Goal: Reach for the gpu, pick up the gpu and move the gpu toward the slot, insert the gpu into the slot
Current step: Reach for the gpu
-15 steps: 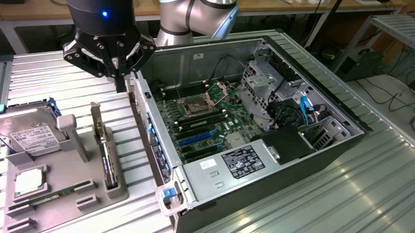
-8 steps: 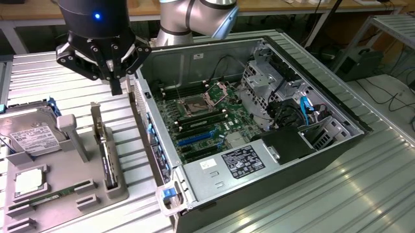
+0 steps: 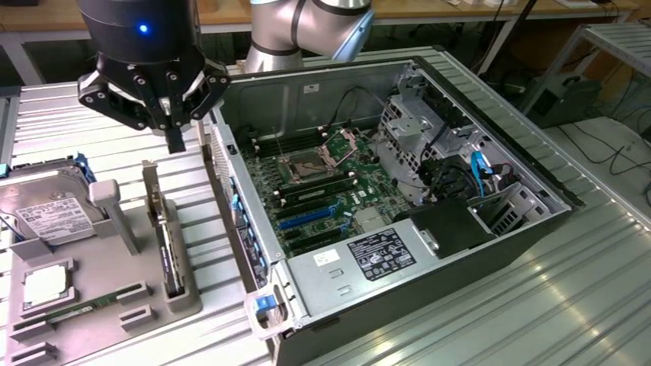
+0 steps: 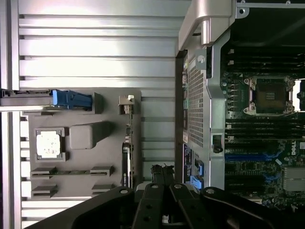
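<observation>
- The gripper (image 3: 175, 141) hangs with its fingers pinched shut on nothing, above the far end of the holder (image 3: 112, 274), on the exterior view's left of the case (image 3: 305, 95).
- The gpu (image 3: 163, 221) stands on its long edge in a groove of that holder, just below and nearer than the gripper, untouched. In the wrist view it is a dark strip seen edge-on (image 4: 126, 162), beside the fingertips (image 4: 162, 171).
- Handling, as I judge it: light and stiff, but fragile. A bare board with small parts on its faces should not be squeezed hard or twisted.
- Best hold is probably across the thin upper edge near the middle, pads flat on both faces, clear of the metal bracket at the far end and of the contact edge down in the groove.
- A smooth board could slip or tilt in a light pinch, and a tilted card would jam at the slot (image 3: 302, 219).
- The slot lies inside the case on the green board, on the exterior view's right, well apart from the gpu.
- The table (image 3: 508, 305) is ribbed metal, hard and level.
- Room: open above the holder; a drive (image 3: 46, 210) sits further to the exterior view's left. The case wall stands between holder and slot, and cables crowd the far side.
</observation>
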Controlling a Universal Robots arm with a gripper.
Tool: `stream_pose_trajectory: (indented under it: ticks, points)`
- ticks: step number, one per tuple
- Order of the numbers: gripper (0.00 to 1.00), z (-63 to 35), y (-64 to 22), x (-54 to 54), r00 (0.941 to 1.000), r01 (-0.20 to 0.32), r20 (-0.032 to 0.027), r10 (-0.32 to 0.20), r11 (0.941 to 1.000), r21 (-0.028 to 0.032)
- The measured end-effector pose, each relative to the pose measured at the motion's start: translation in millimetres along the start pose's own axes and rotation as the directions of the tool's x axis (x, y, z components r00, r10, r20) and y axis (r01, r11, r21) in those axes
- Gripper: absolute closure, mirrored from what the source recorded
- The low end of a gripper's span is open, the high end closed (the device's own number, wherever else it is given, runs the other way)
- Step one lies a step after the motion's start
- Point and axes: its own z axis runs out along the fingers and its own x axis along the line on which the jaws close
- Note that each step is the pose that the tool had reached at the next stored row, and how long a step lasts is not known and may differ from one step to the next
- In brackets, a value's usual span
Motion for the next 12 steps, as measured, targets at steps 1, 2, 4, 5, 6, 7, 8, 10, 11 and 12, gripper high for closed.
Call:
stream_pose_trajectory:
  ticks: [1,2,4,5,6,7,8,10,11,12]
  points:
    - [0.89,0.0,-0.3,0.9,1.0000,0.004,-0.0002,-0.004,1.0000,-0.0001]
    - [0.89,0.0,-0.6,2.1,1.0000,0.008,-0.0004,-0.008,1.0000,-0.0002]
    - [0.89,-0.1,-1.1,4.5,0.9999,0.015,-0.0007,-0.015,0.9999,-0.0003]
    - [0.89,-0.1,-1.3,5.8,0.9998,0.018,-0.0008,-0.018,0.9998,-0.0004]
    - [0.89,-0.2,-1.6,7.0,0.9998,0.020,-0.0009,-0.020,0.9998,-0.0005]
    - [0.89,-0.2,-1.9,8.5,0.9997,0.024,-0.0011,-0.024,0.9997,-0.0005]
    - [0.89,-0.3,-2.3,10.6,0.9996,0.029,-0.0013,-0.029,0.9996,-0.0007]
    - [0.89,-0.4,-2.7,12.8,0.9994,0.034,-0.0015,-0.034,0.9994,-0.0008]
    - [0.89,-0.4,-3.1,14.9,0.9993,0.038,-0.0017,-0.038,0.9993,-0.0010]
    - [0.89,-0.4,-3.4,16.1,0.9991,0.041,-0.0018,-0.041,0.9992,-0.0010]
